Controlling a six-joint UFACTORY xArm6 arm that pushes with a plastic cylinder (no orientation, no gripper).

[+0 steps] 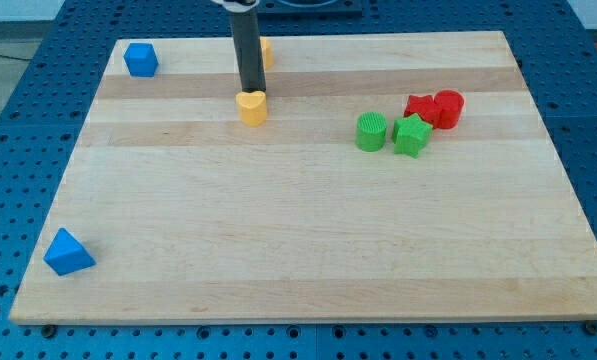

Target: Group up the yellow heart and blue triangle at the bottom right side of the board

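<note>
The yellow heart (251, 107) lies on the wooden board (308, 230), left of centre in the upper part. My tip (250, 91) stands just above the heart's top edge, touching or almost touching it. The blue triangle (68, 252) lies far away at the board's bottom left corner.
A second yellow block (266, 53) is partly hidden behind the rod near the top edge. A blue block (141, 60) sits at the top left. A green cylinder (372, 131) and a green star (412, 135) sit right of centre, with a red star (421, 107) and a red cylinder (448, 108) beside them.
</note>
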